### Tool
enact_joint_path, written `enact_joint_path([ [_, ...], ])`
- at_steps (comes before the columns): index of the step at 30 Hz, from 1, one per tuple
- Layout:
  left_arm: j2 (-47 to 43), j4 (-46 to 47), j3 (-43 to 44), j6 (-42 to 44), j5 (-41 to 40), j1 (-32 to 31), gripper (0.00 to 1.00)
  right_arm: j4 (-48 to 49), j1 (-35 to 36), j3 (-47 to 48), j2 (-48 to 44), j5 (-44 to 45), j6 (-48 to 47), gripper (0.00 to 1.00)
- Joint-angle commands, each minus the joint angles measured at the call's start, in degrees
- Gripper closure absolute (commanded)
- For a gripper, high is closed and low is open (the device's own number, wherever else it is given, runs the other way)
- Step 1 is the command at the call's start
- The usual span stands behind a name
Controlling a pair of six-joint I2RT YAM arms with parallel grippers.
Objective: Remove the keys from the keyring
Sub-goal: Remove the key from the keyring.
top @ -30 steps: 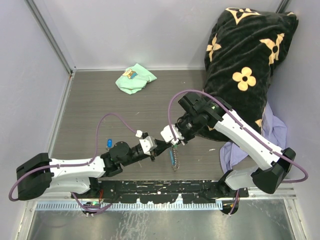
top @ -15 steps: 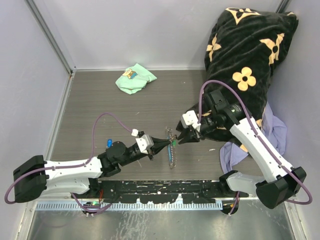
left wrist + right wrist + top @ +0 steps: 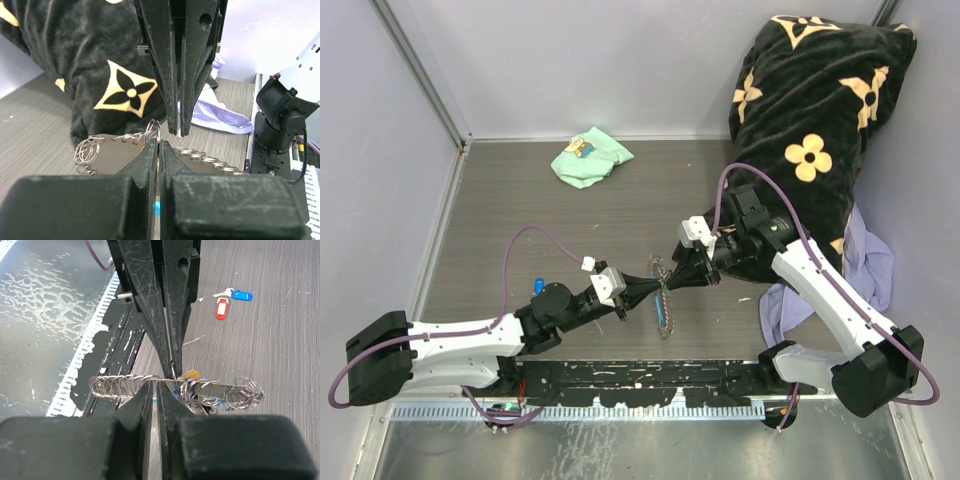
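Observation:
The keyring [image 3: 665, 300] hangs above the table between both grippers, its grey link chain [image 3: 122, 385] strung out front to back. My left gripper [image 3: 656, 287] is shut, its tips pinching a silvery ring [image 3: 155, 131]. My right gripper [image 3: 671, 283] meets it tip to tip, jaws almost together on the chain beside that ring. A yellowish tag [image 3: 191, 374] and a bit of sky-blue fob [image 3: 159, 400] show among the rings. Two keys lie loose on the table, one with a red tag [image 3: 221, 308] and one with a blue tag [image 3: 242, 295]; the blue one [image 3: 538, 286] also shows beside my left arm.
A black blanket with cream flowers [image 3: 810, 130] is piled at the back right, with lavender fabric [image 3: 872, 262] below it. A mint-green cloth [image 3: 590, 158] lies at the back. A black rail [image 3: 640, 375] runs along the near edge.
A second ago both grippers were together over the keyring. The right one pulled back right with jaws parted, then came back in and closed. The left arm drew back slightly left, still shut.

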Motion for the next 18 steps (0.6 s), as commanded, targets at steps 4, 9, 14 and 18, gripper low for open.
enact_joint_path([
  [4,-2.2,6.9,1.0,-0.9,-0.3,-0.3,1.00,5.7,-0.1,-0.8,-0.5,0.8,4.8,0.87],
  [9,-2.7,6.9,0.8,-0.9,-0.4,-0.2,1.00,5.4,-0.3,-0.8,-0.9,2.7,5.0,0.87],
  [14,-2.6,6.9,0.9,-1.0,-0.1,-0.3,1.00,5.2,-0.4,-0.8,-0.8,2.5,5.0,0.86],
  [18,-2.5,7.1,1.1,-1.1,0.2,-0.3,1.00,6.6,-0.4,-0.9,-0.2,1.3,6.5,0.84],
])
